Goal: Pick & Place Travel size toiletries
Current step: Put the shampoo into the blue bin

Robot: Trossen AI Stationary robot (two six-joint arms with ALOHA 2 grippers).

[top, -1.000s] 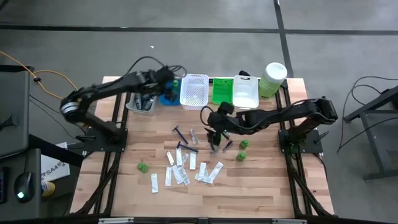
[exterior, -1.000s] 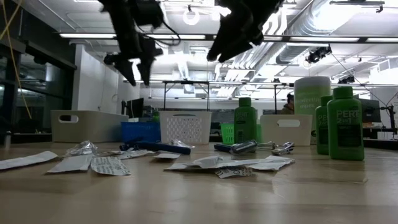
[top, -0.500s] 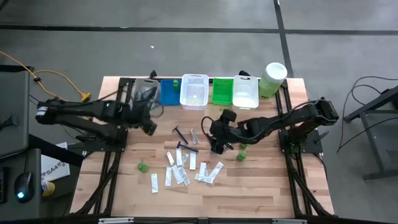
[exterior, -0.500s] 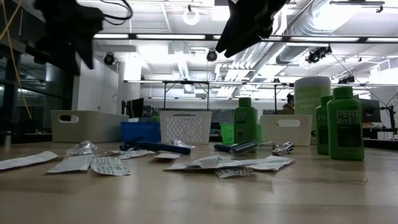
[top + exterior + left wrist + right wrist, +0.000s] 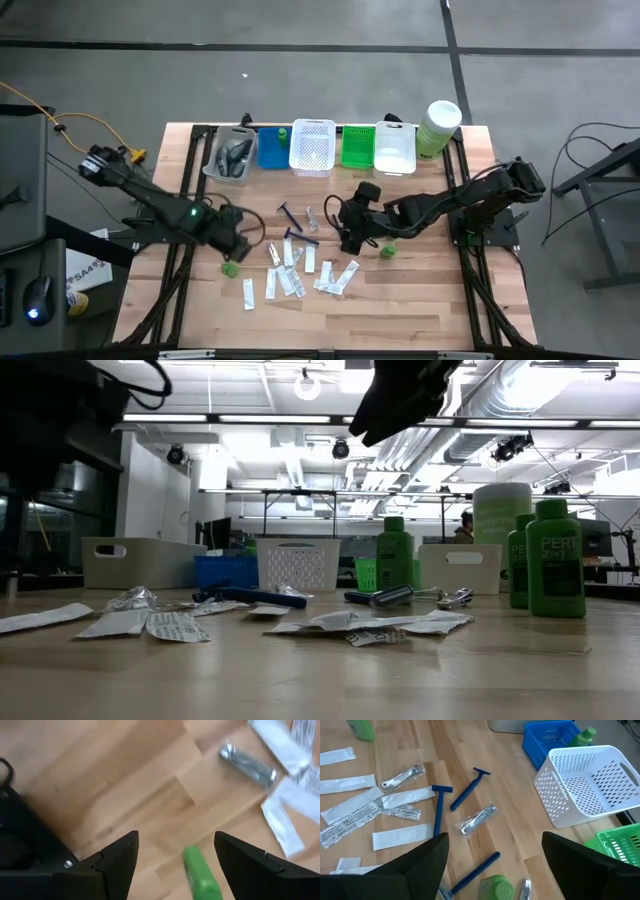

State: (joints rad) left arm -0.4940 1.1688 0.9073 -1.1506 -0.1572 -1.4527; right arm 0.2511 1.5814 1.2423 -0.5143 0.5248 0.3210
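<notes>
The left gripper (image 5: 238, 243) is hanging low over the front-left part of the wooden table (image 5: 420, 300), its fingers spread wide and holding nothing, with a small green bottle (image 5: 230, 268) standing just beside it (in the left wrist view this bottle (image 5: 200, 872) is showing between the two fingers, on the wood beyond them). The right gripper (image 5: 347, 238) is hovering near the table's middle, jaws likewise wide and empty, above blue razors (image 5: 465, 796) and a silvery tube (image 5: 479, 819). White sachets (image 5: 285, 278) are lying scattered toward the front edge, and more green bottles (image 5: 388, 246) are sitting by the right arm. Baskets (image 5: 312, 147) are lining the far edge.
</notes>
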